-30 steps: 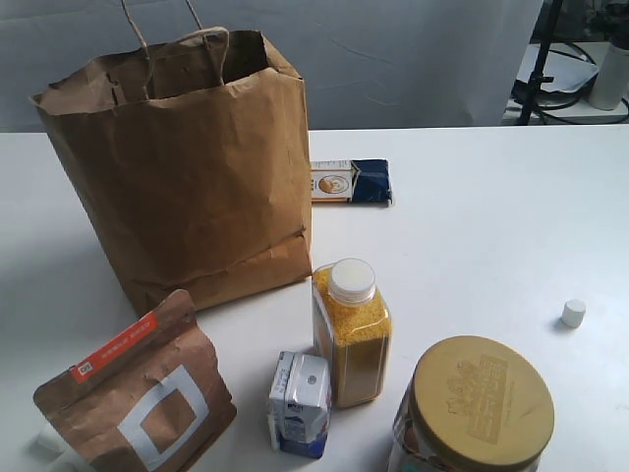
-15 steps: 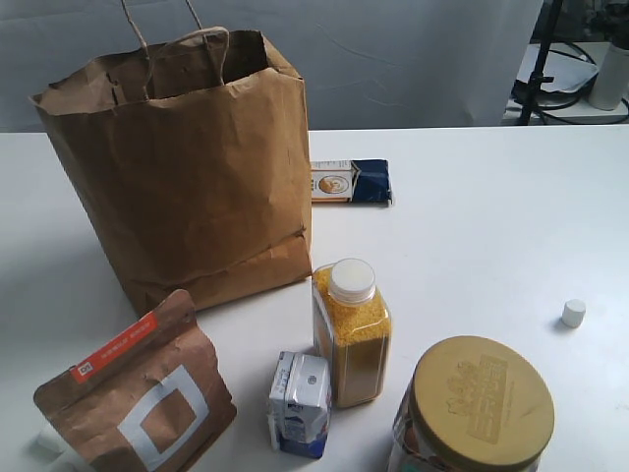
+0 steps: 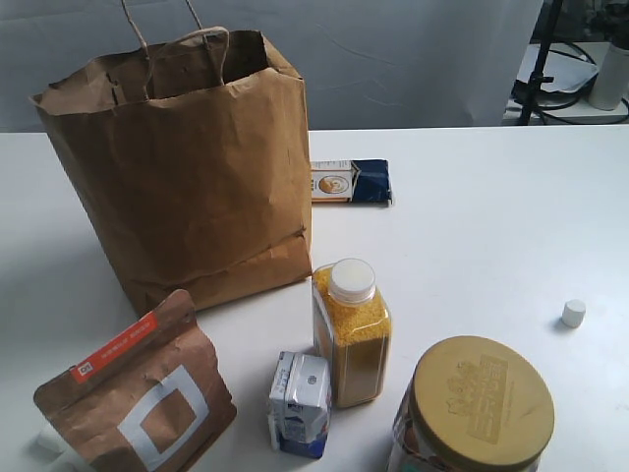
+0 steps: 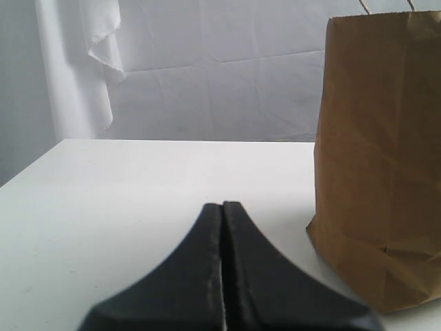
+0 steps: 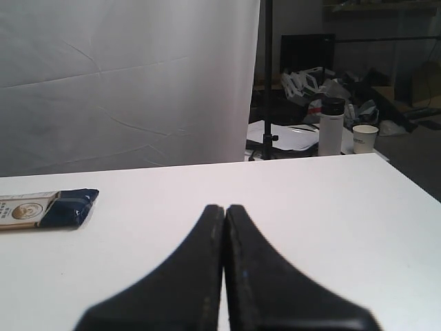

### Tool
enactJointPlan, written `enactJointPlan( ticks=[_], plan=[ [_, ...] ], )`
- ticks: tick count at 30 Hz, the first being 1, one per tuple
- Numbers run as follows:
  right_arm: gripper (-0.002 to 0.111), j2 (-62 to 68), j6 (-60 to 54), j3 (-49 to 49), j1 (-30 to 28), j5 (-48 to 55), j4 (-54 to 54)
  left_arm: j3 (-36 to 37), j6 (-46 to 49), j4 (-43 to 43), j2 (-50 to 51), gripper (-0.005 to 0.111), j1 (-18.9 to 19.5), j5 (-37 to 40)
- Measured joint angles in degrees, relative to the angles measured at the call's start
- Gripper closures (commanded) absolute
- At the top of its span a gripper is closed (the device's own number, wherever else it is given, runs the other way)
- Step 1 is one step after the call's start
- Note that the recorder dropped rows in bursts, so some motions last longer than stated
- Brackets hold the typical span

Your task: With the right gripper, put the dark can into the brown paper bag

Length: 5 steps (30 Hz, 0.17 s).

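The brown paper bag point(image 3: 187, 162) stands open at the back left of the white table, its twisted handles up; its side also fills one edge of the left wrist view as the brown paper bag point(image 4: 382, 152). The dark can shows in no view. My left gripper point(image 4: 222, 205) is shut with nothing between its fingers, a short way from the bag's base. My right gripper point(image 5: 225, 207) is shut and empty over bare table. Neither arm appears in the exterior view.
A bottle of yellow grains point(image 3: 351, 332), a small blue-and-white carton point(image 3: 300, 403), a gold-lidded jar point(image 3: 477, 408) and a brown pouch point(image 3: 138, 398) crowd the front. A flat blue packet point(image 3: 352, 182) lies behind the bag. A small white cap point(image 3: 573, 313) sits at the right.
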Motion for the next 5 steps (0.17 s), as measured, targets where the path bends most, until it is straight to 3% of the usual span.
enactJointPlan(
  ticks=[5],
  plan=[
    [0.108,0.0,0.0,0.0,0.0,0.0,0.0,0.0,0.0,0.0,0.0,0.107,0.0,0.0]
  ],
)
